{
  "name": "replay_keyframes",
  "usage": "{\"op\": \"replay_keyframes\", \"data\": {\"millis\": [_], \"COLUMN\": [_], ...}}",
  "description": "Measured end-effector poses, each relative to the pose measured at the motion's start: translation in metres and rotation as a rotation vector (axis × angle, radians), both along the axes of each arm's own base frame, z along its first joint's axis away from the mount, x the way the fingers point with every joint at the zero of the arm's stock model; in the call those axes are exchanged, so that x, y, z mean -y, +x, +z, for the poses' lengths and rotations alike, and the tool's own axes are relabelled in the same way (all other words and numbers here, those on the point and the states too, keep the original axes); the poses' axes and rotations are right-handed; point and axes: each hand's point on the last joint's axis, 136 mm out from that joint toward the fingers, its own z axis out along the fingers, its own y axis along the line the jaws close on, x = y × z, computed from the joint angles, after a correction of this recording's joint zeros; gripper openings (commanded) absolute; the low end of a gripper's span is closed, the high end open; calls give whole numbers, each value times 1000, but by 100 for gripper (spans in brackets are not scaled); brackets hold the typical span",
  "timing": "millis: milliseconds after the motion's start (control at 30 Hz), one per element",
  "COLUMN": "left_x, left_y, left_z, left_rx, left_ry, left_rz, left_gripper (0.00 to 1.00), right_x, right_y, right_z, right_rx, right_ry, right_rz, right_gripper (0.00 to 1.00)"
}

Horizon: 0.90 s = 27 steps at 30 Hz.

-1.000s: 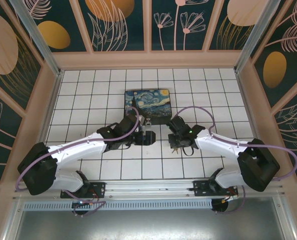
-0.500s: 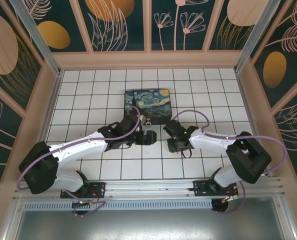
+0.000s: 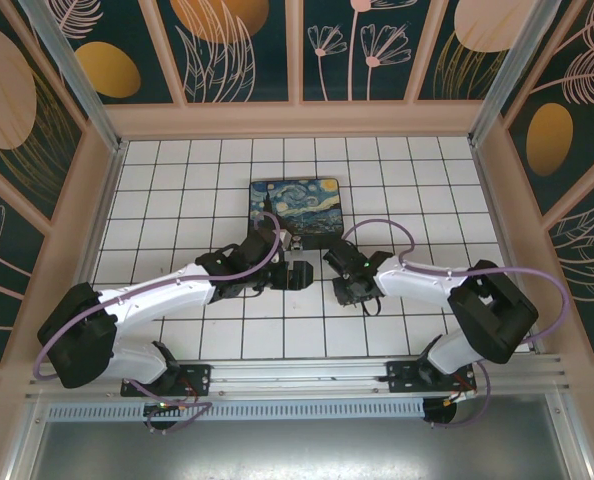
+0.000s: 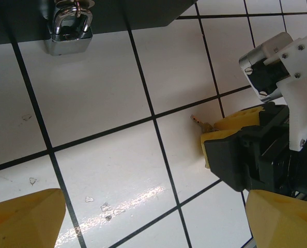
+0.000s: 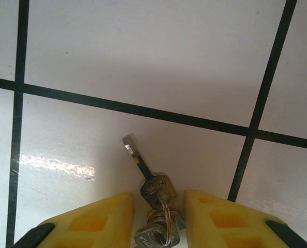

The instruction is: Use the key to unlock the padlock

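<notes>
notably, the key (image 5: pixel 152 187) sat between the narrowly parted fingers of the right gripper (image 5: pixel 158 217), its blade pointing out past the tips over the white tile; whether they pinched it could not be determined. the left gripper (image 4: pixel 153 219) stood wide open and empty, with the padlock (image 4: pixel 68 35) hanging from the black box (image 4: pixel 143 10) ahead of it.

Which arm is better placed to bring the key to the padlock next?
Right. The key sits between the fingers of the right hand, blade pointing outward, while the left hand hangs open and empty near the padlock.
</notes>
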Motion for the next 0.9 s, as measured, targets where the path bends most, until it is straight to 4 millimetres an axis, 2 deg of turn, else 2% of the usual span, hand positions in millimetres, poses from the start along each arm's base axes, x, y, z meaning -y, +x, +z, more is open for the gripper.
{"op": "replay_keyframes", "data": {"millis": [400, 567, 733, 900], "left_x": [-1, -1, -1, -1], "left_y": [-1, -1, -1, -1], "left_z": [-1, -1, -2, -2], "left_rx": [-2, -2, -2, -2], "left_ry": [3, 3, 3, 3], "left_rz": [0, 0, 0, 0], "left_gripper": [90, 90, 90, 90], "right_x": [-10, -9, -3, -5], "right_y": [17, 16, 9, 10], "right_z": [17, 14, 1, 0], "right_rx": [59, 50, 18, 20], "right_ry": [6, -4, -28, -18], "right_rz": [13, 17, 19, 21], "right_gripper": [34, 34, 32, 28]}}
